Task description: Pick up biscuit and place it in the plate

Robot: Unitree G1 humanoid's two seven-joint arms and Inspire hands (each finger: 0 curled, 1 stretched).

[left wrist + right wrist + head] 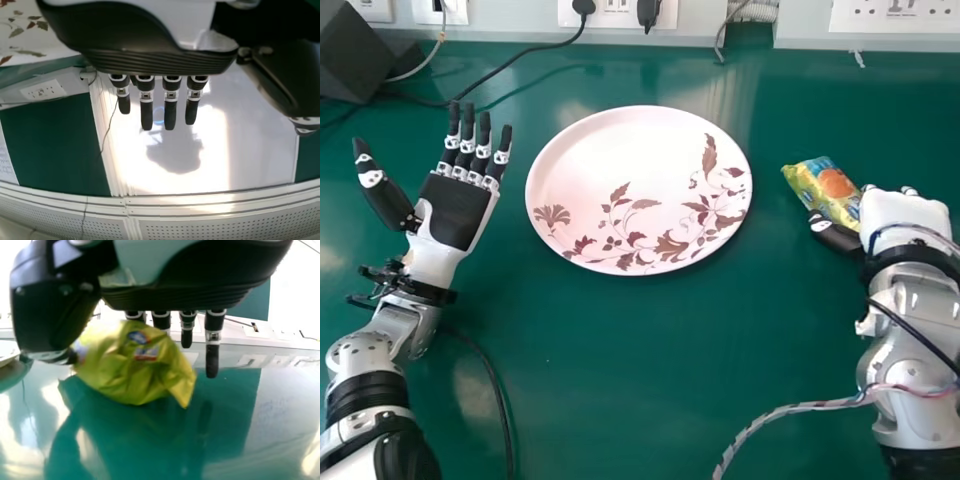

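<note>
At the left, over the green worktop (650, 370), the left robot hand (458, 212) has its fingers straight and apart, next is the round floral plate (595, 165), and farther right the yellow biscuit packet (823, 190) is pinched by the right robot hand (903, 213).

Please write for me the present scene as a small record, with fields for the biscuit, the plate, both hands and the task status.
biscuit: yellow packet, pinched in the right hand, apparently resting on the table
plate: white with brown floral pattern, lying on the green table
packet to plate: right of it, apart
left hand: open, left of the plate, holding nothing
task status: packet held, not yet on the plate
</note>
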